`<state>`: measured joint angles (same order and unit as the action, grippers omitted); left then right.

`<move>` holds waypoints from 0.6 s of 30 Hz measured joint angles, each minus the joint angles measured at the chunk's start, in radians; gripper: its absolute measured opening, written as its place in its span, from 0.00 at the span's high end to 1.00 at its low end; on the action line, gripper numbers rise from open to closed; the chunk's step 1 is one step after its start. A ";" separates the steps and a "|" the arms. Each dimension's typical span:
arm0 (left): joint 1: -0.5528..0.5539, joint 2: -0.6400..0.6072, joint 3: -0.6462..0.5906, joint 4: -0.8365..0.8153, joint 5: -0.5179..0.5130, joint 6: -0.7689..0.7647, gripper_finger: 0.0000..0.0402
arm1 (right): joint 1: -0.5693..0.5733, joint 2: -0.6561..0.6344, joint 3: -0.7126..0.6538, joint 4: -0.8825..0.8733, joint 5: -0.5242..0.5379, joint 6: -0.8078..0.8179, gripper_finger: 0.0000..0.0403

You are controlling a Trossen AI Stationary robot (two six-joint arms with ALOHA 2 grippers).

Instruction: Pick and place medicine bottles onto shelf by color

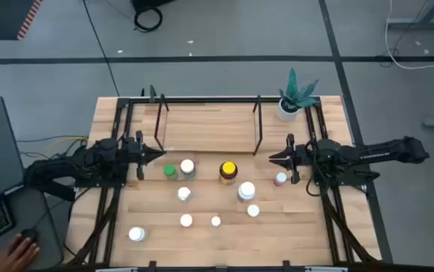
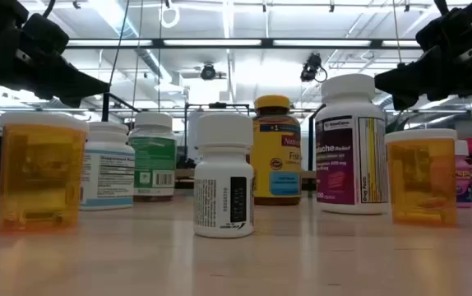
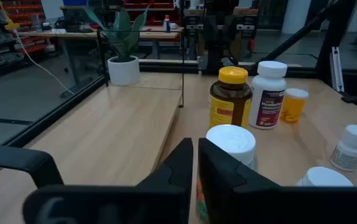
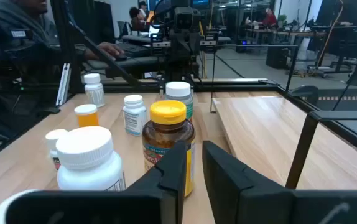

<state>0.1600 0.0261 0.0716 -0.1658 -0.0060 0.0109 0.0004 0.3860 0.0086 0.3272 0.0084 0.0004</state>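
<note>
On the tabletop (image 1: 308, 227), the medicine bottles (image 1: 215, 198) stand scattered in front of the shelf (image 1: 209, 127).
Left gripper (image 1: 159, 153) and right gripper (image 1: 273, 158) hover at either end of the cluster, the left shut, the right slightly open, holding nothing; the yellow-capped bottle (image 1: 227, 171) sits between them.

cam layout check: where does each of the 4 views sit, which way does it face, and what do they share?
High: above the table, straight down; both arms, shelf, plant.
Low: table height, level across; bottles in front, both arms overhead.
Left wrist: behind the shut left gripper, facing across toward the plant.
Right wrist: behind the slightly open right gripper, facing the left arm and a person.
Shared: yellow-capped bottle shows in all four.
</note>
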 joint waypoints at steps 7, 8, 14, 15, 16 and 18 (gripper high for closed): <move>0.000 0.000 0.000 0.000 0.000 0.000 0.93 | 0.000 0.000 0.000 0.000 0.000 0.000 0.85; 0.000 0.000 0.000 0.000 0.000 0.000 0.93 | 0.000 0.000 0.000 0.000 0.000 0.000 0.85; 0.000 0.000 0.000 0.000 0.000 0.000 0.91 | 0.000 0.000 0.000 0.000 0.000 0.000 0.85; 0.000 0.000 0.000 0.000 0.000 0.000 0.91 | 0.000 0.000 0.000 0.000 0.000 0.000 0.85; 0.000 0.000 0.000 0.000 0.000 0.000 0.91 | 0.000 0.000 0.000 0.000 0.000 0.000 0.85; 0.000 0.000 0.000 0.000 0.000 0.000 0.92 | 0.000 0.000 0.000 0.000 0.000 0.000 0.85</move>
<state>0.1600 0.0260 0.0715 -0.1656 -0.0062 0.0109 0.0003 0.3861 0.0086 0.3271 0.0086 0.0002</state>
